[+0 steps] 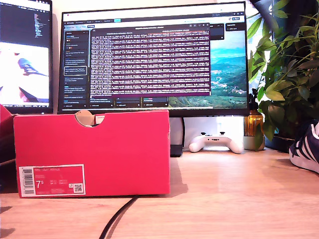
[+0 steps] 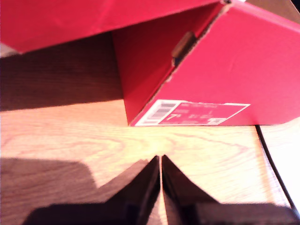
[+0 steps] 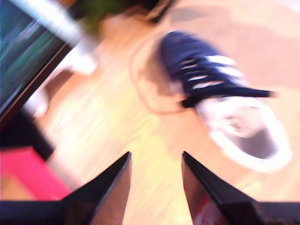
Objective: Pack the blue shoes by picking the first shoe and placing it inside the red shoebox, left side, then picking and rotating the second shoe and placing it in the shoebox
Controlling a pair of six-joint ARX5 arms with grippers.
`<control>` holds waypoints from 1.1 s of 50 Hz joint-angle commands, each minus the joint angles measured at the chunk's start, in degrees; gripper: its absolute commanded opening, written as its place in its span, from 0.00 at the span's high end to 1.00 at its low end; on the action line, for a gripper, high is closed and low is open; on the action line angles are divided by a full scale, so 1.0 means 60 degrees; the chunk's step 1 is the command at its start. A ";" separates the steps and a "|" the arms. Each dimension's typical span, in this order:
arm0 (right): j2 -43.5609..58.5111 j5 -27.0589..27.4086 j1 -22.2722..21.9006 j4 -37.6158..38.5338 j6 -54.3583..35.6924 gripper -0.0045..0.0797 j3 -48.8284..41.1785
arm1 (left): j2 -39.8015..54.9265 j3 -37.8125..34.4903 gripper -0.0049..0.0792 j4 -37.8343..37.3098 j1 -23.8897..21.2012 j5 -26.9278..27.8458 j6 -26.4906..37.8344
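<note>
While pressed together facing the red shoebox, first hand; second hand spread, blue shoe toward one o'clock.

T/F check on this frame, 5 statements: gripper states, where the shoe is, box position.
1. My first gripper has its fingers pressed together, holding nothing. True.
2. My second gripper is shut on a shoe. False: its fingers stand apart and empty, above the wooden desk.
3. A blue shoe lies on the desk ahead of my second gripper, outside the box. True.
4. The red shoebox stands at the exterior view's right. False: it is at the exterior view's left; a shoe shows at the right edge.
5. The white game controller sits inside the shoebox. False: it rests on the desk under the monitor.
</note>
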 commanded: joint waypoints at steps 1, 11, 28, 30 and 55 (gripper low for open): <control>-0.0160 0.0066 -0.0109 0.0018 0.0696 0.59 -0.0630 | 0.0025 -0.0288 0.97 0.0055 -0.0018 0.0007 0.0055; -0.1020 0.0007 -0.0197 0.0018 0.2171 0.59 -0.2098 | 0.0025 -0.0288 0.97 0.0055 -0.0018 0.0007 0.0055; -0.1257 -0.0397 -0.0200 0.0018 0.2696 0.59 -0.2856 | 0.0025 -0.0288 0.97 0.0055 -0.0018 0.0007 0.0055; -0.1257 -0.0302 -0.0200 0.0018 0.2728 0.59 -0.2885 | 0.0025 -0.0288 0.97 0.0055 -0.0018 0.0007 0.0055; -0.1257 -0.0729 -0.0586 0.0015 0.3807 0.49 -0.4728 | 0.0025 -0.0288 0.97 0.0051 -0.0018 0.0007 0.0055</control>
